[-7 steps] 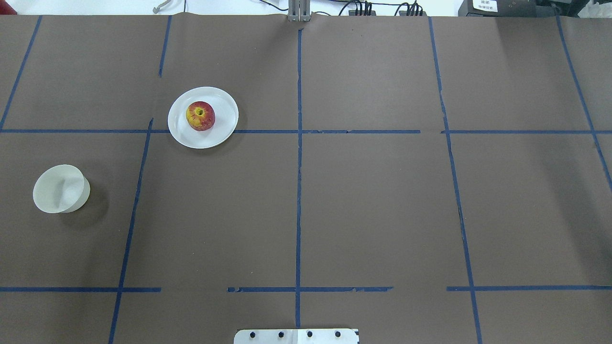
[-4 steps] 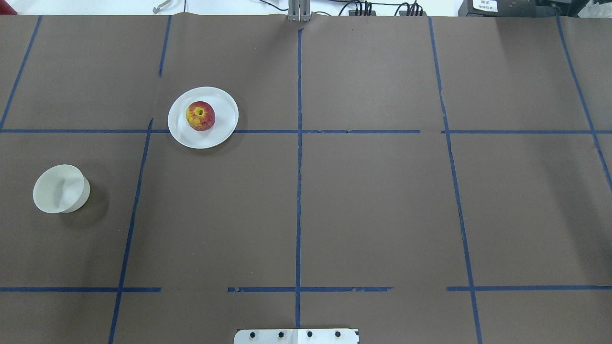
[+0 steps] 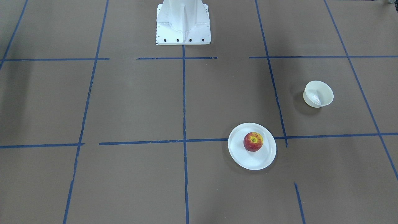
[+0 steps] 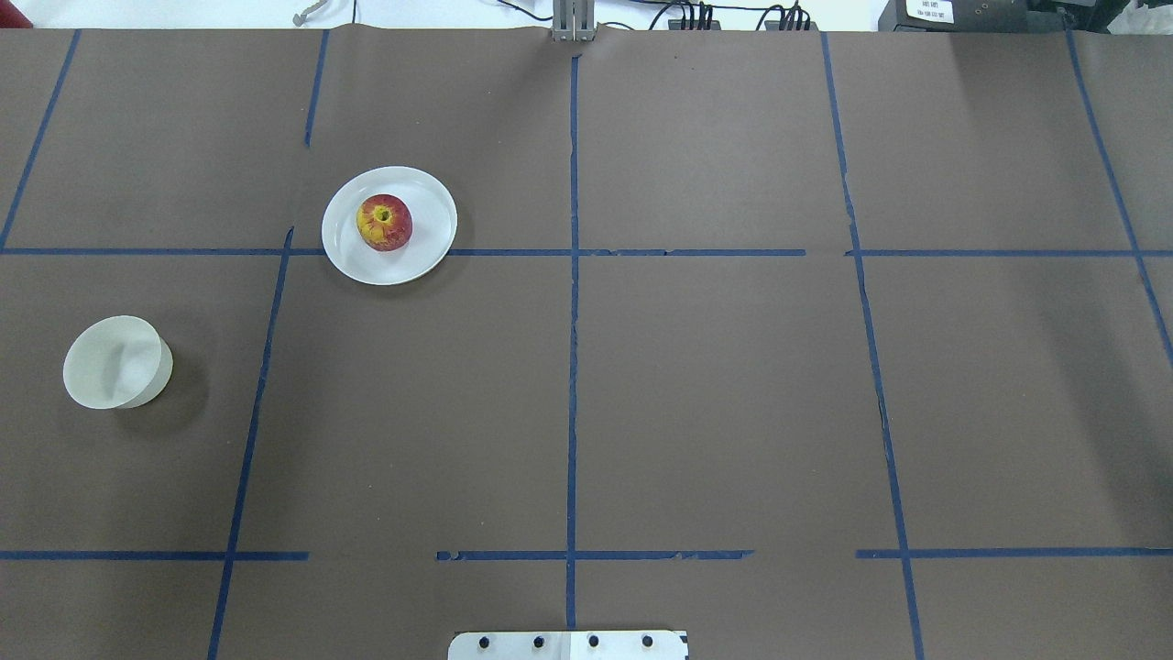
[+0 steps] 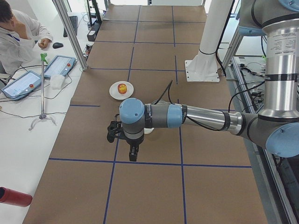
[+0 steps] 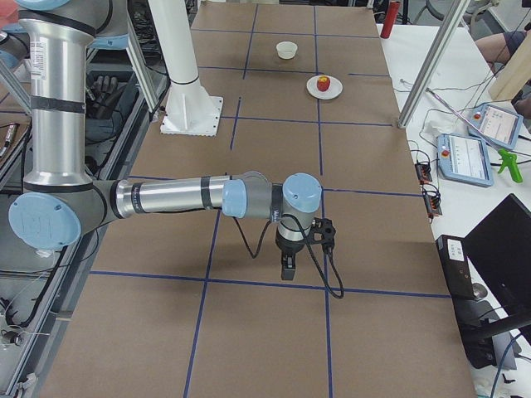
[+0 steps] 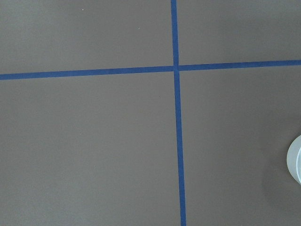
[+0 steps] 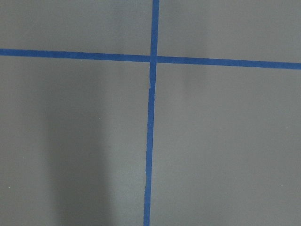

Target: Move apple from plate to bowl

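The red apple (image 4: 384, 222) with a yellow-green stem patch sits on the white plate (image 4: 422, 247), left of the table's middle line; both also show in the front view, apple (image 3: 253, 141) and plate (image 3: 239, 154). The empty cream-white bowl (image 4: 117, 362) stands apart, nearer the robot at the far left, and in the front view (image 3: 318, 93). No gripper shows in the overhead or front view. The left gripper (image 5: 133, 154) hangs over the table near the bowl; the right gripper (image 6: 286, 267) hangs over bare table. I cannot tell whether either is open or shut.
Brown paper with blue tape lines covers the table. The white robot base (image 3: 182, 21) stands at the near middle edge. An operator (image 5: 18, 35), tablets and a stand are on the white side table (image 5: 28, 121) beyond the far edge.
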